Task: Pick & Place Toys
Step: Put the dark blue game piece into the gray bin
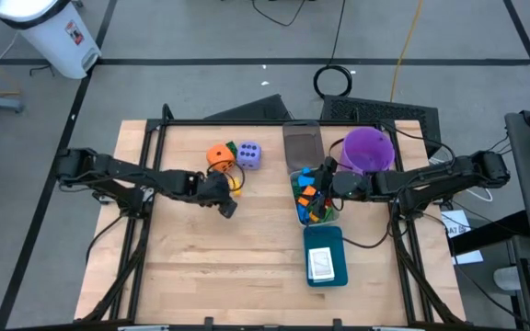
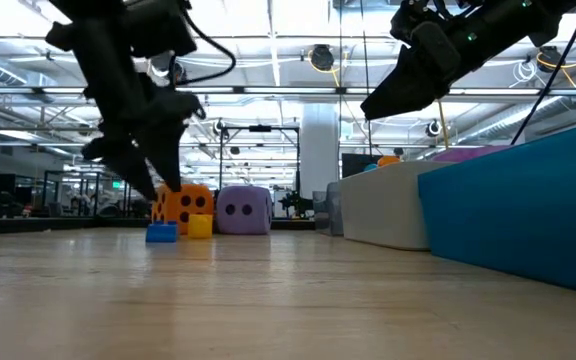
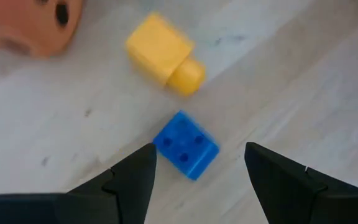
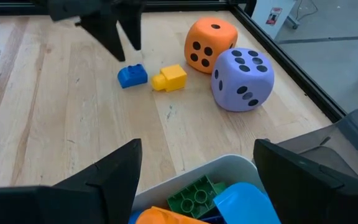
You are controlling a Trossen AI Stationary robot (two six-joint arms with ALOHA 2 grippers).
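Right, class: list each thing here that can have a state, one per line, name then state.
Left pincer: open, above the blue block, not touching it.
Right pincer: open, empty, over the white bin.
Blue block: flat on the table, free.
Yellow block: on its side, free.
Orange die: resting, untouched.
Lavender die: resting, untouched.
White bin: holds blocks.
Purple bucket: looks empty.
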